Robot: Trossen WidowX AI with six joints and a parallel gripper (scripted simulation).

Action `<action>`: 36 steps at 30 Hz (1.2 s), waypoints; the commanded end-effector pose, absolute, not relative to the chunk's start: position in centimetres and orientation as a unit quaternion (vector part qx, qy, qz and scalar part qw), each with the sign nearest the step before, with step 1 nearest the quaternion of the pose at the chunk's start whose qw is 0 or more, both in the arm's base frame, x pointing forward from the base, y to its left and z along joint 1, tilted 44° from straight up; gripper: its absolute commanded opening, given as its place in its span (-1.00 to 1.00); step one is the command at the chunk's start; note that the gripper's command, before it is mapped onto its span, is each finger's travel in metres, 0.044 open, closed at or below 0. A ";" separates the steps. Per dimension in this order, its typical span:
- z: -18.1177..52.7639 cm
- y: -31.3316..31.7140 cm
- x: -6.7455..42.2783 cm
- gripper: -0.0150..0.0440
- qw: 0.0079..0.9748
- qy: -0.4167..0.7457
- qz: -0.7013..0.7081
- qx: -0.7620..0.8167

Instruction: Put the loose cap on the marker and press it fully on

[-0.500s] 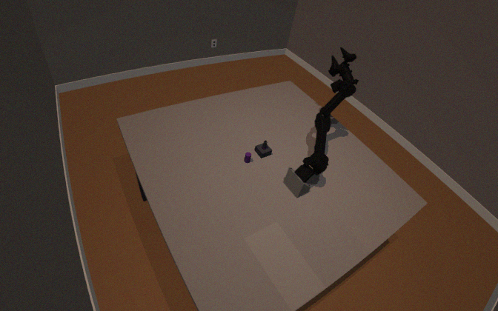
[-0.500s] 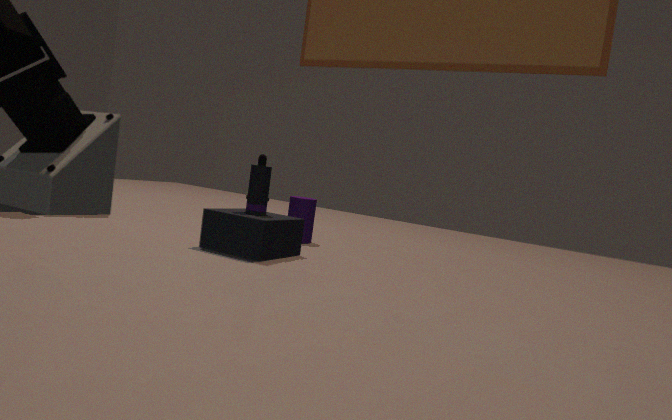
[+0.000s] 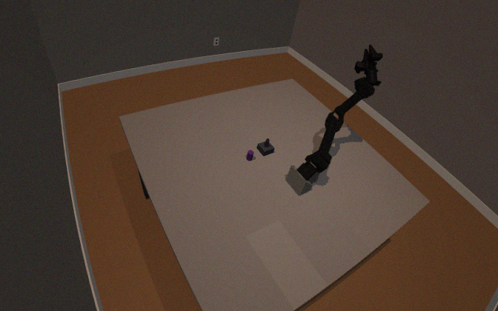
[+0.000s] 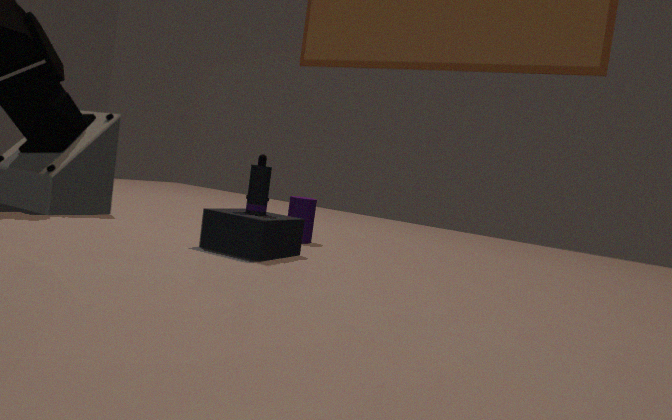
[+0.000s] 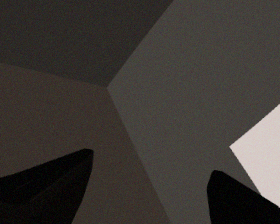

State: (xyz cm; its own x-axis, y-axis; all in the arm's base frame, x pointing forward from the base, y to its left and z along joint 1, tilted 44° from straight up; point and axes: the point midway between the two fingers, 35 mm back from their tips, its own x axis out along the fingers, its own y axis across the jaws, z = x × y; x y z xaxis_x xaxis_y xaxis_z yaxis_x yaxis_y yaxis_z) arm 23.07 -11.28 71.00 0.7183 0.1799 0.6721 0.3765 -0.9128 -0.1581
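A black marker (image 3: 267,142) (image 4: 258,182) stands upright in a dark holder block (image 3: 267,152) (image 4: 247,235) near the middle of the table. The purple cap (image 3: 250,155) (image 4: 303,217) stands upright on the table just beside the block, apart from it. My gripper (image 3: 370,52) (image 5: 152,169) is raised high at the far right, well away from both and pointing up toward the room's walls. Its fingers are apart with nothing between them. The wrist view shows only walls, a ceiling corner and a light patch.
The arm's grey wedge base (image 3: 297,181) (image 4: 51,172) sits on the table right of the block. The table (image 3: 212,216) stands on an orange floor (image 3: 96,127) with a low white border. A lighter rectangle (image 3: 278,255) marks the table's front.
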 end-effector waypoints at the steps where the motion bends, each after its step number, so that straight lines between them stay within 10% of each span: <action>1: 73.0 -7.2 18.1 0.36 0.054 -0.155 -0.389 -0.907; 18: 71.8 14.4 4.7 0.36 -0.298 -0.163 -0.490 -0.803; 36: 56.3 35.1 9.1 0.36 -0.667 -0.176 -0.409 -0.597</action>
